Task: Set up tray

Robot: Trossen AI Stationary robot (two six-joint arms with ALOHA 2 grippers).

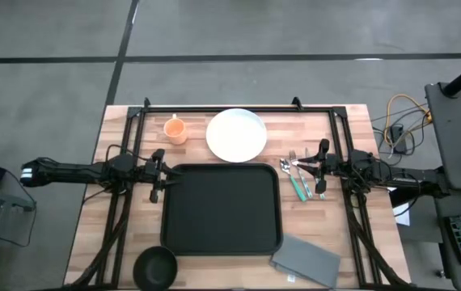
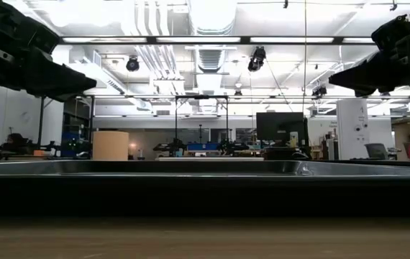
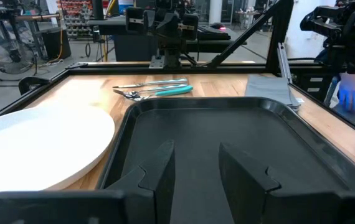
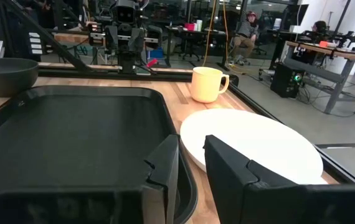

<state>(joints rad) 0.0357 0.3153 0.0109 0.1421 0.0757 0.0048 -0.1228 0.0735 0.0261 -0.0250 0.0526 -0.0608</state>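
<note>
The black tray [image 1: 222, 208] lies flat in the middle of the table, with nothing on it. My left gripper [image 1: 158, 174] hovers level at the tray's left edge and points across the tray; its fingers [image 3: 196, 163] stand apart with nothing between them. My right gripper [image 1: 320, 170] hovers level off the tray's right edge, beside the cutlery, and faces the left one. Its fingers [image 4: 192, 163] show a narrow gap that holds nothing. In the low view the tray's rim [image 2: 205, 169] spans the picture, and both arms hang above it.
Behind the tray lie a white plate [image 1: 236, 134] and a yellow cup [image 1: 175, 129]. Teal-handled cutlery [image 1: 298, 179] lies to the tray's right. A black bowl [image 1: 155, 267] sits at the near left, a folded grey napkin [image 1: 307, 260] at the near right. A black frame borders the table.
</note>
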